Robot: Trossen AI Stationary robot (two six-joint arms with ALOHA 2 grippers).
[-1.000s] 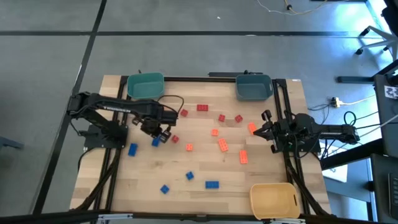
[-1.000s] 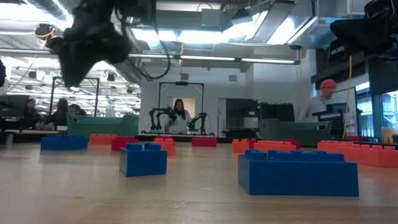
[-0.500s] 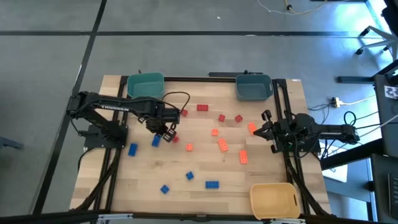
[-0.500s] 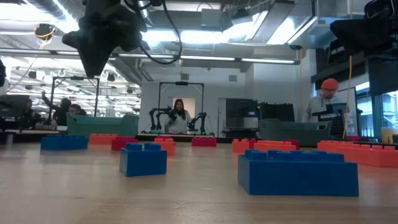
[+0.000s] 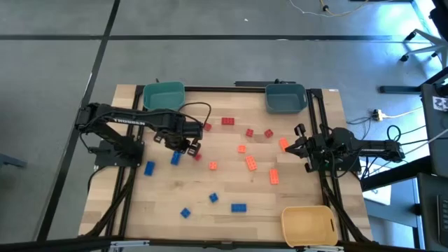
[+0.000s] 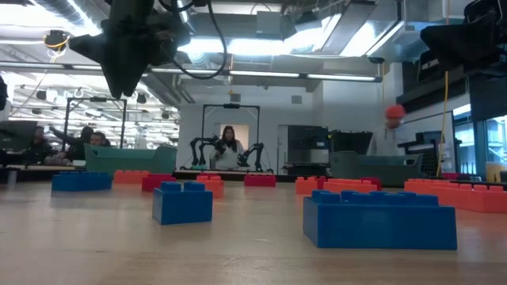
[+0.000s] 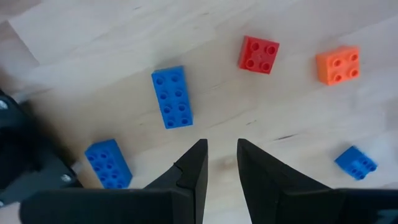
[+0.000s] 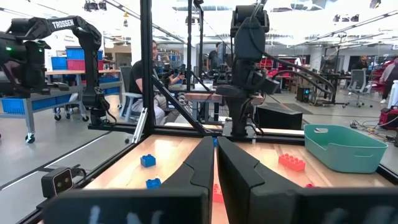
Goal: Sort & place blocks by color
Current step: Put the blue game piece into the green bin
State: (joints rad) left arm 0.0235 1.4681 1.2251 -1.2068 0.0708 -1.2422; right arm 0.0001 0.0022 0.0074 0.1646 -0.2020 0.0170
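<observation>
The left gripper (image 7: 221,163) hangs above the wooden table (image 5: 224,182), pointing down, its dark fingers a narrow gap apart and empty. Just beyond its tips lies a blue rectangular plastic block (image 7: 171,97); farther off sit a red square block (image 7: 259,54) and an orange square block (image 7: 337,65). The right gripper (image 5: 302,148) waits at the table's right edge, fingers nearly together, empty.

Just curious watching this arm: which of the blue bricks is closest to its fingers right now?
The long blue brick lying just ahead of the left gripper. The other blue bricks sit farther off, one beside the arm and a small one out to the side.
</observation>
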